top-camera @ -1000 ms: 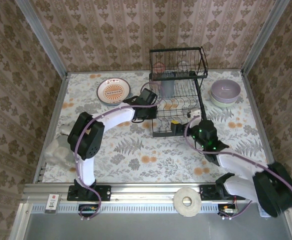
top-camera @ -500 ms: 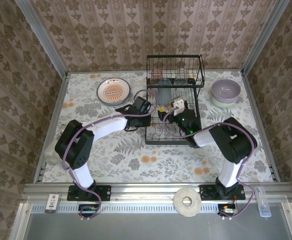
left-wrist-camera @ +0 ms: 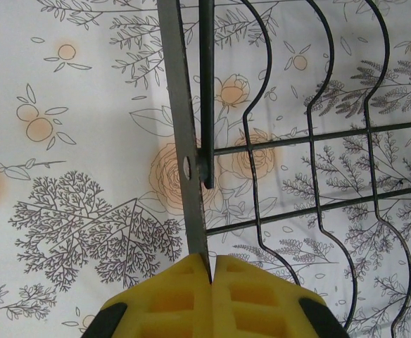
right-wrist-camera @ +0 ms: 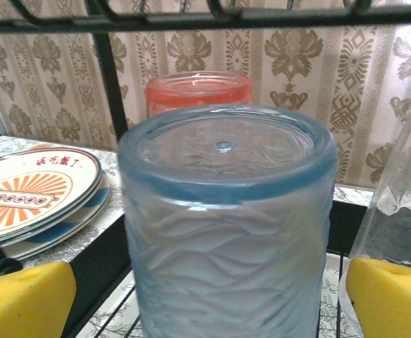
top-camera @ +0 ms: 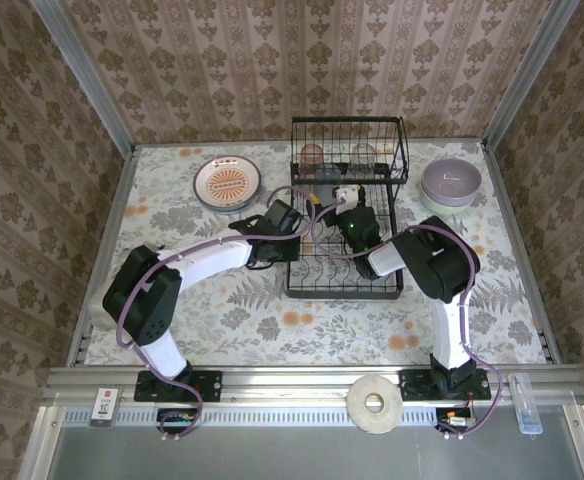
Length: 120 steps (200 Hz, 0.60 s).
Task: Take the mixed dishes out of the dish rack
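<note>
Inside the black wire dish rack, the right gripper faces a pale blue-tinted tumbler standing upside down, base uppermost and long axis vertical. It is dead ahead of the wrist and squarely between the two yellow fingers, which are spread as wide as they go, not visibly touching the glass and holding nothing. A reddish tumbler stands just behind it and another clear glass just to its right, all beneath the wires of the rack's upper shelf. The right arm is plainly the nearer one to this tumbler; a short advance and a squeeze across its ribbed wall looks like the move in prospect, with the neighbouring glass on the right the thing most likely to be knocked. At the rack's left side, the left gripper is clamped tight on a flat grey frame strip — apparently steadying the rack. On the flowered table, the stacked plates lie to the left of the rack and the lilac bowl to its right — both outside the wires.
</note>
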Tool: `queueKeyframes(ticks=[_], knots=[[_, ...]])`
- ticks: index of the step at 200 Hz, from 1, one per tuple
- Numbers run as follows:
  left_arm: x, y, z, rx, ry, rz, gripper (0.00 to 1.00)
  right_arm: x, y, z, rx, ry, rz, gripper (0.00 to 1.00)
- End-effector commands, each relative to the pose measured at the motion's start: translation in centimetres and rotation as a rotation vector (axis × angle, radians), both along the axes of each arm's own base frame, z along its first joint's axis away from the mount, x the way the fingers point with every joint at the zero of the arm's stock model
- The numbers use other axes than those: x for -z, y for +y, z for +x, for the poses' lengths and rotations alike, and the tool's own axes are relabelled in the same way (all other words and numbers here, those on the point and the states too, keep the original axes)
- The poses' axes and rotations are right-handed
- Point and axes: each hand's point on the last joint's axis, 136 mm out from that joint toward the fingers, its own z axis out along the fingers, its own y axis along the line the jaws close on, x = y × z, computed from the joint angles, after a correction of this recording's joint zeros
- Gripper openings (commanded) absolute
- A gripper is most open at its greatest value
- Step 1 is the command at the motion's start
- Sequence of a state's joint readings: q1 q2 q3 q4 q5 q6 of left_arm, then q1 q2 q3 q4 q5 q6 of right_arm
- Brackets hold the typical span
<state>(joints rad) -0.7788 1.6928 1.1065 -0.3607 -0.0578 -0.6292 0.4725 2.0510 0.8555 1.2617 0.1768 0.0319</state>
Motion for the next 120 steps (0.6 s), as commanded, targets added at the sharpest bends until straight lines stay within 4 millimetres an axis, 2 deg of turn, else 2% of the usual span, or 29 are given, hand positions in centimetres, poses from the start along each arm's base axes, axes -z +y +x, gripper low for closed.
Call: queueKeyframes(ticks=[1, 50, 107, 120], knots=[[1.1, 0.2, -3.3, 0.072, 0.103, 0.049, 0.00, -1.4, 0.2, 0.9, 0.026, -0.061, 0.028, 1.00], [0.2, -0.3, -3.0, 0.077, 0.092, 0.037, 0.00, -1.4, 0.8, 2.0, 0.026, -0.077, 0.013, 0.98], [-0.5, -1.0, -2.5, 0.078, 0.083, 0.026, 0.00, -1.4, 0.9, 2.2, 0.026, -0.068, -0.005, 0.80], [-0.5, -1.1, -2.3, 0.074, 0.082, 0.022, 0.00, -1.5, 1.2, 1.7, 0.003, -0.066, 0.001, 0.70]])
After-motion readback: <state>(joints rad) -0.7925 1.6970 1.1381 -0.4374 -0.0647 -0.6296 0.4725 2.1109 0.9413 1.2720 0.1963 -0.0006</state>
